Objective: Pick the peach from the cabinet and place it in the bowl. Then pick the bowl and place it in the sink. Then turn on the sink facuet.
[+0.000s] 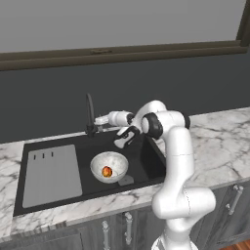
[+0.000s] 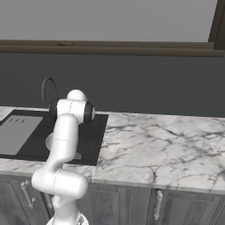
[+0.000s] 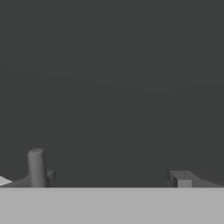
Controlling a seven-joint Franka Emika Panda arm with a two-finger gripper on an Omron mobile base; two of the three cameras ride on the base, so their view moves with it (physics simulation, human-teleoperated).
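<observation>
White arm links with dark joints are rising closest to the lens in both base views, reaching forward so that the end effector (image 1: 123, 140) is hanging over the back of the rectangular matte black sink (image 1: 146, 161), its two fingers standing spread wide with nothing between them. Just beyond and to one side of the end effector, the slim dark gooseneck sink faucet (image 1: 90, 116) is standing at the basin's rear edge; in the hand view its upright stem (image 3: 37, 168) is showing low on one side against the dark wall. It is looking rigid and fixed, so its small side lever probably wants a light sideways push rather than a squeeze, though the lever itself is too small to make out. Below and nearer than the end effector, the round whitish-grey mottled bowl (image 1: 117, 162) is sitting upright inside the sink, and the small orange-red peach (image 1: 107, 171) is lying inside it. Marbled white stone surface (image 2: 158, 145) is surrounding the basin, with the pale grey slotted drainboard (image 1: 51, 175) off to one side of the bowl.
</observation>
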